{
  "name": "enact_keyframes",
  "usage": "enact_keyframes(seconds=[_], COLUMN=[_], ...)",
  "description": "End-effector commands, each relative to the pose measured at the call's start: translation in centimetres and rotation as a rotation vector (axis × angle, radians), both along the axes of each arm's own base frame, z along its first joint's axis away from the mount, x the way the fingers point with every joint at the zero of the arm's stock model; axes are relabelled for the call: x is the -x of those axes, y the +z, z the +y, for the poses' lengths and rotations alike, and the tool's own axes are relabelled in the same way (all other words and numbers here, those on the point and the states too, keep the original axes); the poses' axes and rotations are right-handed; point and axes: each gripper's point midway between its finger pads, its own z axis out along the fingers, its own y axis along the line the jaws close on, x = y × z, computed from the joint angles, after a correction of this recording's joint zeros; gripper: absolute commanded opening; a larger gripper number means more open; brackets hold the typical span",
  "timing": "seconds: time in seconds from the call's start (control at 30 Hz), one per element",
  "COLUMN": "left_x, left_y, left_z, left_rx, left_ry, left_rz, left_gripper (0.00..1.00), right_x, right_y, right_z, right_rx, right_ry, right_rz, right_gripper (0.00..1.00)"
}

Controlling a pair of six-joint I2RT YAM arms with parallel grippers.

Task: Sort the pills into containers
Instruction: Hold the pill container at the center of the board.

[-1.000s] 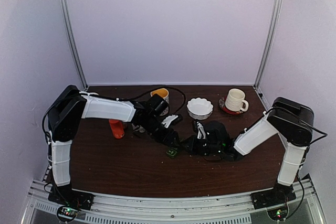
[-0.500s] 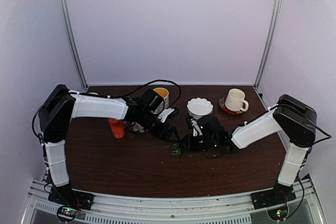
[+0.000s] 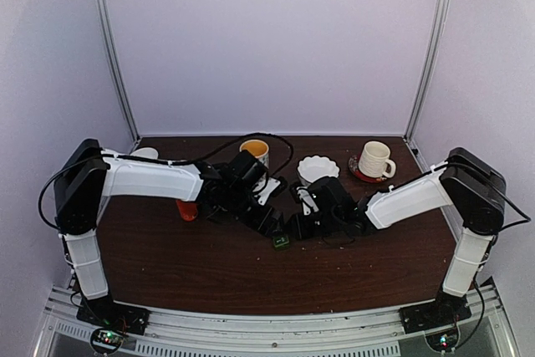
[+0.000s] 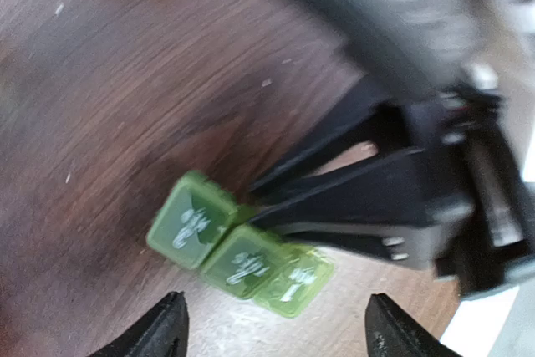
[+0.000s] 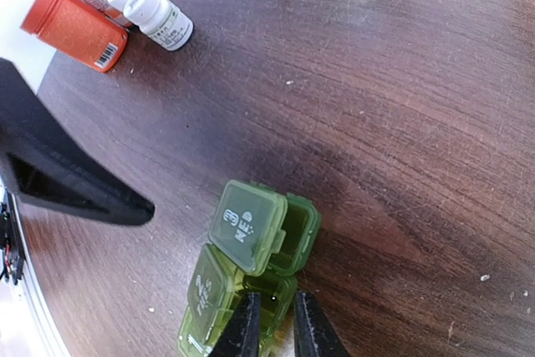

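At brown table [image 3: 167, 265] centre: green translucent plastic pill box [image 5: 251, 232].
My left gripper [image 4: 276, 323]: wide, empty.
My right gripper [image 5: 273, 323]: near-closed, box's right edge; grip unclear.
Risk: fingertips may drag box.

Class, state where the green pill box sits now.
Top view: the green pill box lies centrally, in front of the white bowl, right of the orange bottle.

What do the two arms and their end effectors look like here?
Both the left arm and the right arm have white shell links joined by black joints. A black cable loops above the left arm. The left end effector and right end effector are black, each with two slim tapered fingers. No markings are legible.
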Motion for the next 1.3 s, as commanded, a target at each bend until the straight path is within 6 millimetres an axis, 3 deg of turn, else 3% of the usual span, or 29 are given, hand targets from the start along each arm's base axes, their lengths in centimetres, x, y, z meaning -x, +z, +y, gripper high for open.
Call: enact_keyframes(seconds=[0.0,0.13,0.17,0.27,0.47,0.9,1.27], left_x=[-1.1,-1.2,-1.2,-1.2,-1.6,-2.2,-2.4], left_y=[-0.1,0.6,0.6,0.5,-0.7,-3.6,-3.5], left_z=[1.3,1.7,1.8,2.2,2.8,1.6,0.3], left_rx=[-0.002,0.046,0.050,0.058,0.070,0.046,0.066], left_ry=[0.115,0.145,0.148,0.158,0.172,0.136,0.094], left_rz=[-0.015,-0.024,-0.021,-0.014,0.014,0.073,0.084], left_gripper=[0.71,0.57,0.44,0.25,0.01,0.00,0.00], right_x=[0.3,0.6,0.6,0.6,0.5,0.6,1.0], right_y=[1.1,1.4,1.5,2.0,2.3,2.5,2.0], right_z=[0.4,0.6,0.7,1.0,1.3,2.0,2.5], right_rx=[-0.006,-0.018,-0.019,-0.004,0.051,0.033,0.032], right_ry=[0.034,0.053,0.064,0.107,0.178,0.214,0.235], right_rz=[-0.027,-0.039,-0.047,-0.083,-0.137,-0.153,-0.152], right_gripper=[0.18,0.19,0.20,0.20,0.20,0.21,0.24])
